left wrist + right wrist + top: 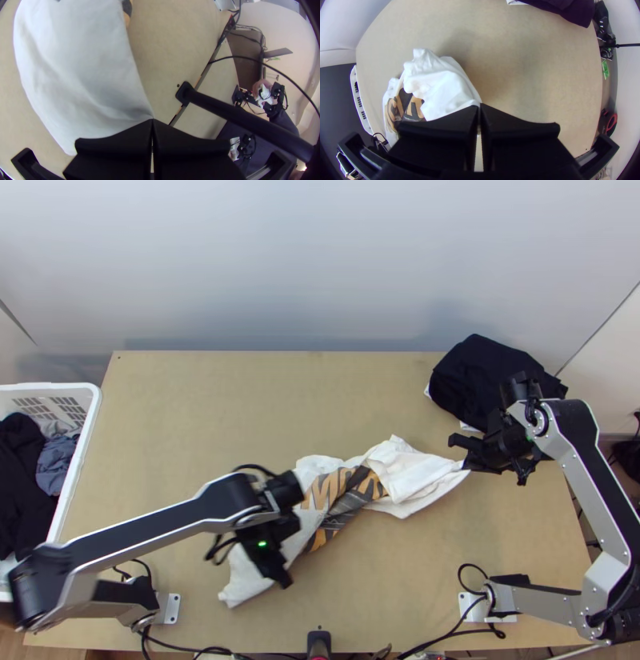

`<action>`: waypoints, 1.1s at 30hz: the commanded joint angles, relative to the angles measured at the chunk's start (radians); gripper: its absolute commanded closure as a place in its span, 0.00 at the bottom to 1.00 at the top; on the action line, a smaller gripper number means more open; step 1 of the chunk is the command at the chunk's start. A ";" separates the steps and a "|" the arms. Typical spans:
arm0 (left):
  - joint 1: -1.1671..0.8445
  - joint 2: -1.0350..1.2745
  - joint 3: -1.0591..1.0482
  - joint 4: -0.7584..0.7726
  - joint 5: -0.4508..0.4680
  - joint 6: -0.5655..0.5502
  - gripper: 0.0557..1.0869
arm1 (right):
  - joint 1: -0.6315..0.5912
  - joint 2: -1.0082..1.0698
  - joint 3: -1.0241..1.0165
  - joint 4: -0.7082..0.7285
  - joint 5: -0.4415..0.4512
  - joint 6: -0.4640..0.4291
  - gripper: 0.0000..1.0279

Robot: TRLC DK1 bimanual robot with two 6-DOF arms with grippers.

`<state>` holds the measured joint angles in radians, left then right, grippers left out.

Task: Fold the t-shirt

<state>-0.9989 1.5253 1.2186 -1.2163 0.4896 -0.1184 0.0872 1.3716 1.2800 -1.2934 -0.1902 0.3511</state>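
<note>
- My left gripper [282, 578] clamps the t-shirt's [412, 476] edge, toward the table's near side.
- My right gripper [467, 463] pinches its corner, near the dark cloth [480, 380].
- It lies twisted, bunched between them.
- Tabletop [208, 404] stretches from it to the far edge.

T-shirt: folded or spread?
Neither; the T-shirt lies twisted and bunched, with white folds crossing over its printed front.

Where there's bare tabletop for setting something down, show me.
Far left, a wide patch between the white basket, wall and t-shirt; near right, a smaller one between t-shirt and right arm's base. Crowded: the middle, around the left arm, and far right, by the right gripper and dark cloth.
</note>
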 commanded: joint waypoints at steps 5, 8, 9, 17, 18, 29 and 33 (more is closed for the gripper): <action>-0.109 0.280 0.223 0.063 0.018 -0.047 0.96 | -0.020 0.029 -0.011 0.002 0.000 -0.011 0.97; -0.113 0.272 0.243 0.090 0.026 -0.003 0.80 | -0.032 0.032 -0.010 0.002 0.000 -0.018 0.97; -0.112 0.251 0.243 0.115 0.026 0.016 0.61 | -0.040 0.032 -0.008 0.003 0.001 -0.020 0.97; -0.010 0.119 0.334 0.139 0.026 0.048 0.04 | -0.049 0.026 -0.016 0.003 0.000 -0.029 0.97; 0.020 0.107 0.348 0.153 0.024 0.034 0.04 | -0.047 0.029 -0.015 0.005 0.000 -0.026 0.97; 0.408 0.162 0.340 0.242 -0.134 0.026 0.05 | -0.023 0.040 -0.016 0.020 0.000 -0.003 0.97; 0.444 0.182 0.288 0.173 -0.155 0.099 0.12 | -0.007 0.041 -0.011 0.020 0.000 0.011 0.97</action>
<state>-0.6743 1.6730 1.5536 -0.9943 0.4034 -0.0937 0.0597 1.4086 1.2648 -1.2762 -0.1898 0.3420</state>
